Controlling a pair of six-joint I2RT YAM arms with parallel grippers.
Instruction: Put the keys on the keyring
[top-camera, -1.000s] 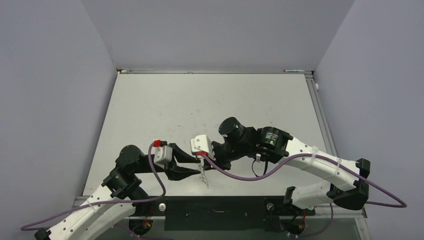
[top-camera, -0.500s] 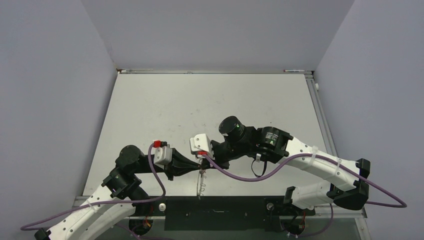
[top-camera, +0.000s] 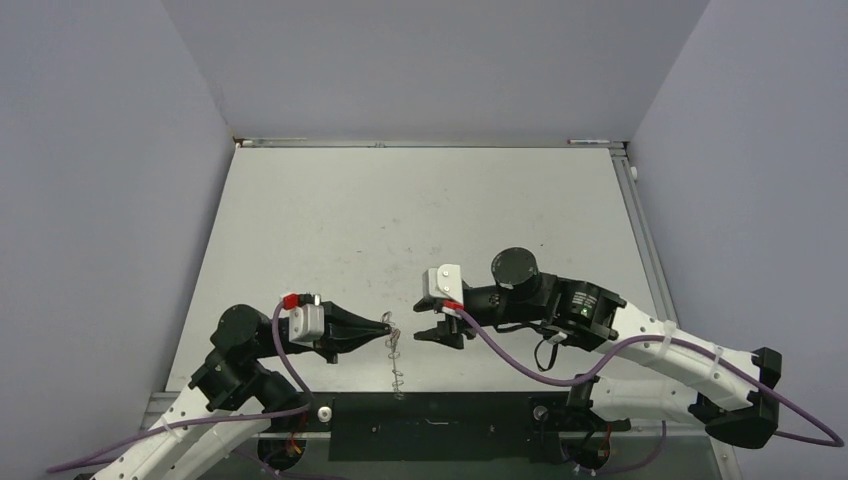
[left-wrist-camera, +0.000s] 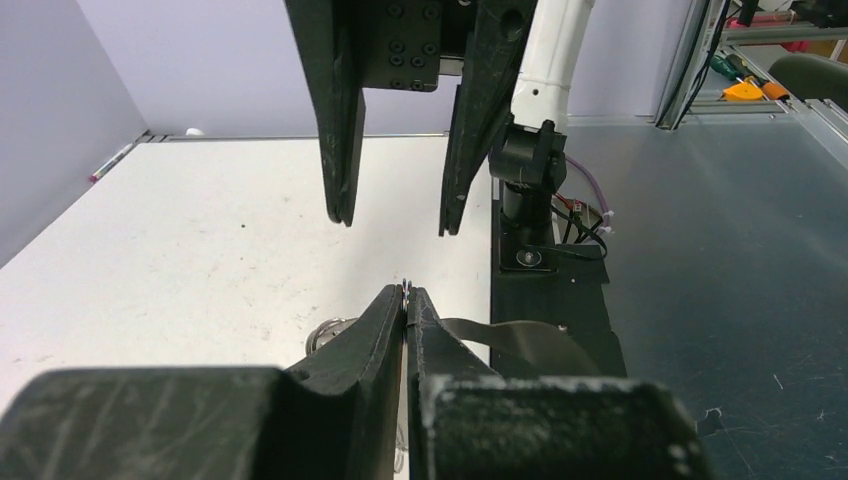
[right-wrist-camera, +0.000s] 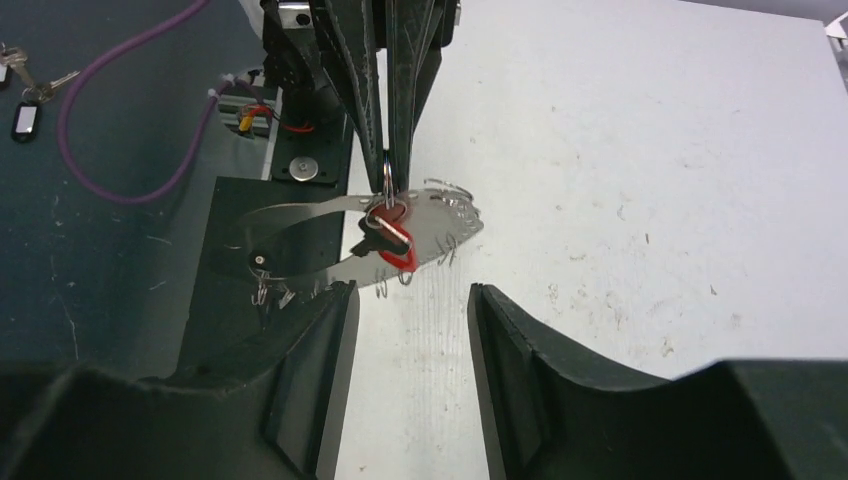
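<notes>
Over the near edge of the white table (top-camera: 420, 220), the two arms met tip to tip for what looked like a handover in threading the key. Done well, that step called for the left gripper (top-camera: 386, 325) to hold firm and steady while the right gripper (top-camera: 428, 334) came in straight and slowly. A nudge would likely set the dangling metal swinging.

The left gripper's fingers were pressed together, pinching a small silvery loop at the rim of the keyring (right-wrist-camera: 440, 228). The right gripper's jaws stood spread with nothing between them.

The keyring hung tilted below the left tips, just beyond the right fingertips and apart from them, roughly in line with their gap. The red-headed key (right-wrist-camera: 400, 256) lay against the keyring directly under the left tips. Whether it was already threaded on could not be told. The red head looked the safer thing to grasp, not the thin rim.
</notes>
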